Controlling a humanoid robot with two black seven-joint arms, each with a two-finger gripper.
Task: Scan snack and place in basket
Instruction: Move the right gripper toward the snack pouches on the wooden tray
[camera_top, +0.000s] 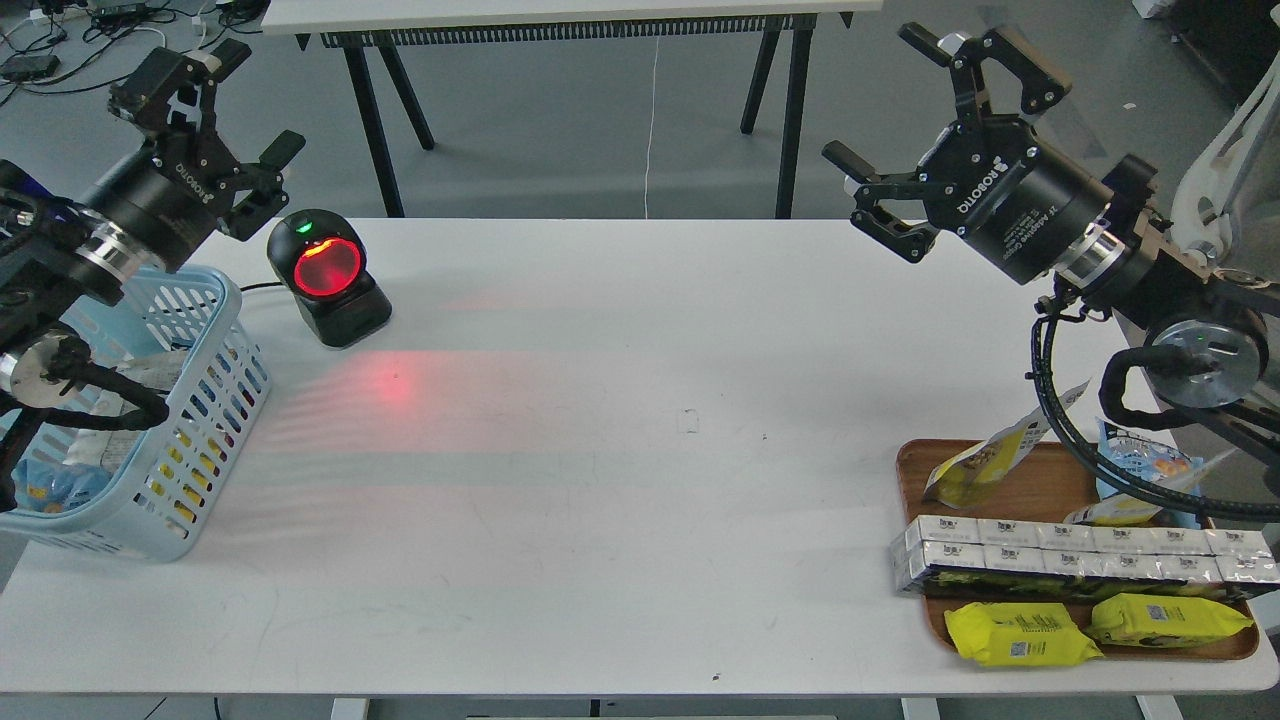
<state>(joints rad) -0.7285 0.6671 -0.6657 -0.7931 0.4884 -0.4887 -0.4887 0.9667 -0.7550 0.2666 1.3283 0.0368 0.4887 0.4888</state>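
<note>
The snack (985, 455), a silvery-white pouch with a yellow front panel, leans at the back left of a brown wooden tray (1040, 492) at the table's right. The light blue slotted basket (205, 335) stands at the left edge with packets inside, partly hidden by my left arm. High above the basket's far side, my left gripper (255, 100) is open and empty. My right gripper (878, 98) hangs open and empty well above the table, up and left of the tray.
A black scanner (330, 272) with a glowing red window stands just right of the basket and throws red light on the tabletop. The tray also carries a row of white boxes (1080, 555), two flat yellow packets (1020, 635) and a blue bag (1140, 460). Black arm cables (1060, 430) cross over the tray.
</note>
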